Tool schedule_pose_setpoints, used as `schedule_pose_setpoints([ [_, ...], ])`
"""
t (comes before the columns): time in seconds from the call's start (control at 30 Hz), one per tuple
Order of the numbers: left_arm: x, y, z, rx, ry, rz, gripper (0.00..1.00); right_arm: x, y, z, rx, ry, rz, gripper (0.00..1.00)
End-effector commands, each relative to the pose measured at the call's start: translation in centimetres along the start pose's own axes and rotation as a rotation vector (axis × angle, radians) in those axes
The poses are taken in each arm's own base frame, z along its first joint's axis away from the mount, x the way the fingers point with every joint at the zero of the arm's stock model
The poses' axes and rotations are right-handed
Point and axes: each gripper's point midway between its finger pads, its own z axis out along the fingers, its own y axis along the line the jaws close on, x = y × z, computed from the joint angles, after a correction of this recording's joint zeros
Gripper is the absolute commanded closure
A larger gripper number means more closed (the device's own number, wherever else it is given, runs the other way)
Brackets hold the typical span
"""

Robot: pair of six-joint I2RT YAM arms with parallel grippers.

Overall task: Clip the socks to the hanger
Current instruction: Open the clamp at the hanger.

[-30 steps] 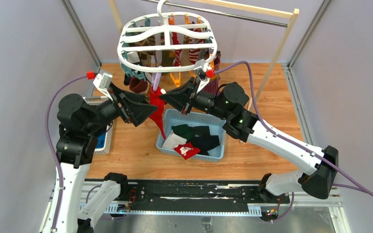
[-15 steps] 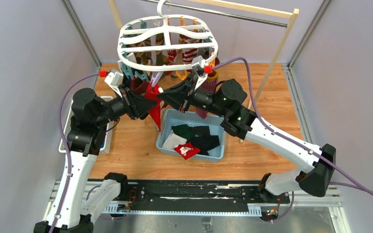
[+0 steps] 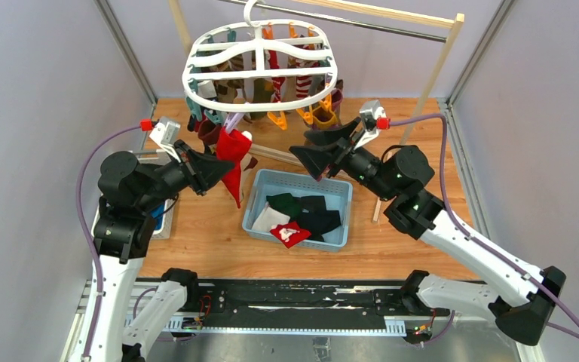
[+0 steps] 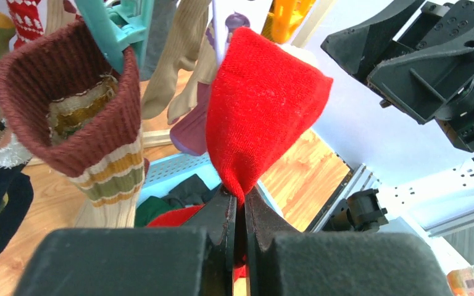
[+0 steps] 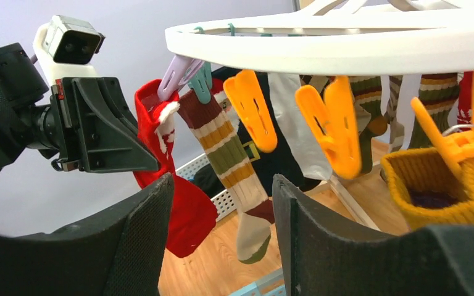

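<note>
The white hanger (image 3: 260, 64) hangs from the rail with several socks pegged under it. A red sock (image 3: 232, 151) hangs from a purple peg (image 5: 176, 74) at the hanger's near left edge. My left gripper (image 3: 225, 170) is shut on this red sock (image 4: 262, 105), pinching its lower fold between the fingers (image 4: 222, 216). My right gripper (image 3: 301, 145) stands open to the right of the sock, holding nothing. Through its gap I see the red sock (image 5: 179, 203) and a striped sock (image 5: 228, 154). More socks lie in the blue basket (image 3: 260, 215).
Empty orange pegs (image 5: 330, 126) hang along the hanger's rim (image 5: 345, 43), beside a yellow sock (image 5: 435, 188). A brown-cuffed striped sock (image 4: 80, 111) hangs left of the red one. A wooden-posted rail (image 3: 437, 72) crosses the back. A white tray (image 3: 162, 222) sits at the left.
My right gripper opened and drew back to the right, away from the peg. My left gripper shut on the red sock's lower part. The hanger swung slightly.
</note>
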Motion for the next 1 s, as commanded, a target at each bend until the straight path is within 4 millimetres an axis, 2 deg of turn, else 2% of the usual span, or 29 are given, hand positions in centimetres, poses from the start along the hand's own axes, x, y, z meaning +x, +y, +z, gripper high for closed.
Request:
schedule_pose_setpoints([
  [0.0, -0.7, -0.3, -0.3, -0.011, -0.018, 0.003, 0.94, -0.3, -1.5, -0.2, 0.06, -0.058, -0.03, 0.4],
  [0.07, -0.8, -0.4, -0.2, -0.005, -0.017, -0.002, 0.94, -0.4, -1.2, 0.6, 0.032, -0.072, -0.028, 0.36],
  [0.27, -0.6, -0.5, -0.4, -0.006, -0.012, 0.002, 0.94, -0.6, -1.2, 3.3, 0.011, -0.096, -0.014, 0.32],
  [0.4, -0.5, -0.6, -0.6, -0.007, -0.009, 0.004, 0.94, -0.4, -2.3, 4.6, 0.05, -0.12, -0.006, 0.32],
  [0.67, -0.6, -0.7, -0.8, -0.01, -0.007, 0.015, 0.94, -1.1, -1.4, 6.6, 0.006, -0.179, 0.006, 0.32],
  [0.87, -0.9, -1.1, -1.0, -0.004, -0.012, 0.024, 0.95, -0.4, -1.1, 6.8, 0.043, -0.214, 0.018, 0.32],
  [0.97, -0.9, -1.1, -1.0, -0.001, -0.012, 0.026, 0.95, -0.3, -2.3, 6.3, 0.164, -0.261, 0.019, 0.32],
])
